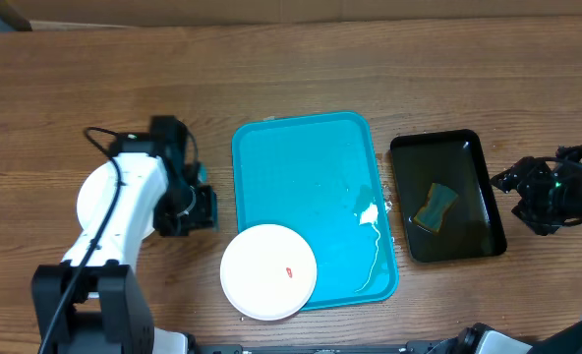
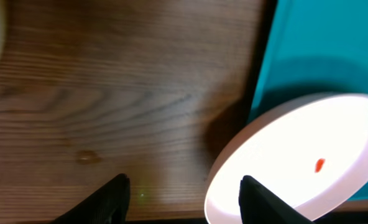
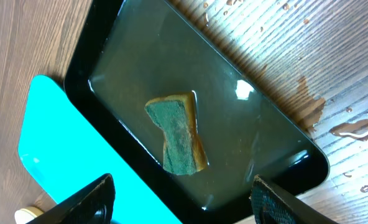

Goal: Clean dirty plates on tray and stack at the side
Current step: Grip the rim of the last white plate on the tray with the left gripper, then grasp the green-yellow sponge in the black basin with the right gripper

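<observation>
A white plate (image 1: pixel 268 270) with a red speck lies on the front left corner of the cyan tray (image 1: pixel 301 167), overhanging its rim. It also shows in the left wrist view (image 2: pixel 308 149), next to the tray (image 2: pixel 327 37). My left gripper (image 1: pixel 203 208) is open and empty over bare wood left of the tray; in its wrist view (image 2: pixel 184 202) the right finger is over the plate's edge. Another white plate (image 1: pixel 92 202) lies at the far left, mostly hidden under my left arm. My right gripper (image 1: pixel 507 185) is open and empty, right of the black tray. The green-rimmed plate is not in view.
A glossy black tray (image 1: pixel 434 138) holding water and a green-yellow sponge (image 1: pixel 435 206) stands right of the cyan tray; the sponge (image 3: pixel 178 140) lies just beyond my right gripper (image 3: pixel 184 202). Water streaks (image 1: pixel 372 211) lie on the cyan tray's right side. Water drops (image 3: pixel 352 129) wet the wood.
</observation>
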Robot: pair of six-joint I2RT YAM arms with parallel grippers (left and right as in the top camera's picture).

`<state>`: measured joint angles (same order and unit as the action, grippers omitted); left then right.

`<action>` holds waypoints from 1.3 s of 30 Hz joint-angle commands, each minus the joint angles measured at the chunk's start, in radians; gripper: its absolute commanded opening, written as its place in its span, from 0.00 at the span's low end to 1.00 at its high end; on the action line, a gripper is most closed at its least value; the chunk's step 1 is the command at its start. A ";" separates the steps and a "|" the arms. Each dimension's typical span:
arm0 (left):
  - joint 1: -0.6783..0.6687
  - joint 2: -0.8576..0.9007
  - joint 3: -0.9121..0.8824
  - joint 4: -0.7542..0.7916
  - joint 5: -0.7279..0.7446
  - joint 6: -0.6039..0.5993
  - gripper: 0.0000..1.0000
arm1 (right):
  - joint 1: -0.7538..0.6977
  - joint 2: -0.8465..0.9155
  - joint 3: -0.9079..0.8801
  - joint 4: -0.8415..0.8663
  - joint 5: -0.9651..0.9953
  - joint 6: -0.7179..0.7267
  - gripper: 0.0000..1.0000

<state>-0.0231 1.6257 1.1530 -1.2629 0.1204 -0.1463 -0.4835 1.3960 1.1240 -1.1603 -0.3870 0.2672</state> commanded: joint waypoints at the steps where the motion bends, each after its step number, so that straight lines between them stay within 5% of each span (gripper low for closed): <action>1: -0.090 -0.010 -0.093 0.034 0.029 0.019 0.56 | -0.001 -0.003 0.006 0.003 0.005 -0.007 0.72; 6: -0.167 -0.010 -0.198 0.081 0.028 -0.065 0.47 | -0.001 -0.003 0.006 0.002 0.005 -0.007 0.72; 9: -0.176 -0.010 -0.214 0.092 0.058 -0.097 0.20 | -0.001 -0.003 0.006 0.002 0.004 -0.007 0.72; 12: -0.177 -0.010 -0.215 0.111 0.053 -0.101 0.04 | -0.001 -0.003 0.006 0.003 0.004 -0.007 0.72; 17: -0.181 -0.010 -0.214 0.210 0.057 -0.101 0.04 | -0.001 -0.003 0.006 0.003 0.004 -0.007 0.72; 28: -0.270 -0.010 -0.213 0.690 0.054 0.001 0.04 | 0.013 -0.003 0.006 0.005 0.000 -0.008 0.71; 31: -0.292 -0.010 -0.213 0.722 -0.035 0.002 0.17 | 0.043 -0.003 0.006 -0.002 -0.032 -0.055 0.71; 33: -0.293 -0.010 -0.207 0.702 -0.059 0.001 0.46 | 0.080 -0.004 0.006 -0.003 -0.038 -0.087 0.71; 39: -0.285 -0.010 -0.187 0.499 -0.041 -0.180 0.47 | 0.206 -0.003 0.006 -0.008 -0.033 -0.111 0.71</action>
<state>-0.3126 1.6257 0.9451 -0.7181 0.0990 -0.2169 -0.3210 1.3964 1.1240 -1.1725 -0.4072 0.1883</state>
